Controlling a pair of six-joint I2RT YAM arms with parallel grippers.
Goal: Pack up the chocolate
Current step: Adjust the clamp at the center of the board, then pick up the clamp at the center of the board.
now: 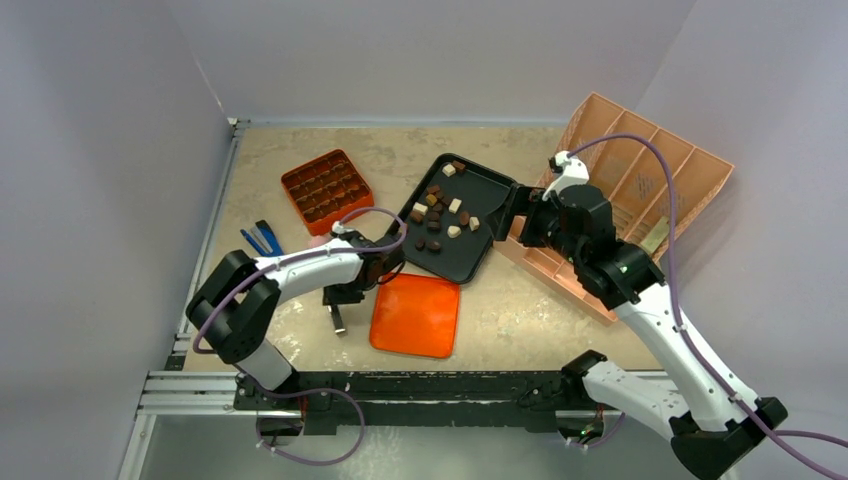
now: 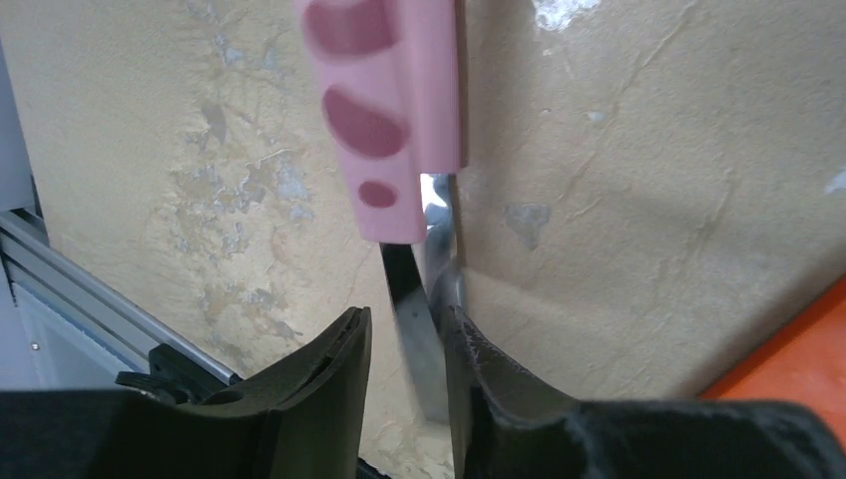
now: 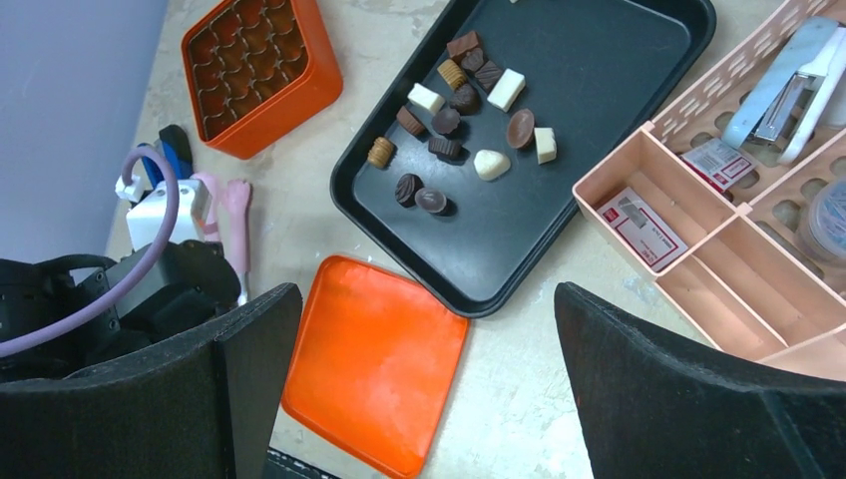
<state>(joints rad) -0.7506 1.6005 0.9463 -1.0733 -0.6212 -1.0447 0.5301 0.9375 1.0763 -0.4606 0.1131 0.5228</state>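
The chocolate [image 3: 461, 108], small dark, mid-brown and cream pieces, lies loose on the black tray [image 3: 599, 60] near the middle of the table [image 1: 520, 310]; seen from above it clusters toward the tray's 9 o'clock side, and one more piece is cut off at the top edge of the right wrist view. At the tray's 10 o'clock, apart from it, stands the orange compartmented box [image 1: 327, 185]; its cells look dark, and whether any holds a piece is hard to make out. The orange lid [image 1: 416, 314] lies flat at the tray's 6 o'clock, just beside its near corner. The right gripper [image 3: 427, 299] hangs at the tray's 3 o'clock edge, its fingers [image 3: 688, 399] spread wide with nothing between them. Further toward 3 o'clock the pink organiser [image 3: 611, 160] runs out of frame; a stapler [image 3: 788, 90] and small packets [image 3: 643, 215] lie in its compartments. The left gripper [image 2: 407, 317] is low over the table at the lid's 9 o'clock, set narrow around the metal end of a pink-handled tool [image 2: 384, 110]. The metal touches one finger while a sliver of table shows beside the other, so I cannot tell whether it is pinched. What kind of tool it is stays unclear, as its handle is cut off at the top. A blue object [image 1: 262, 238] at the box's 7 o'clock is half hidden behind the left arm in the right wrist view
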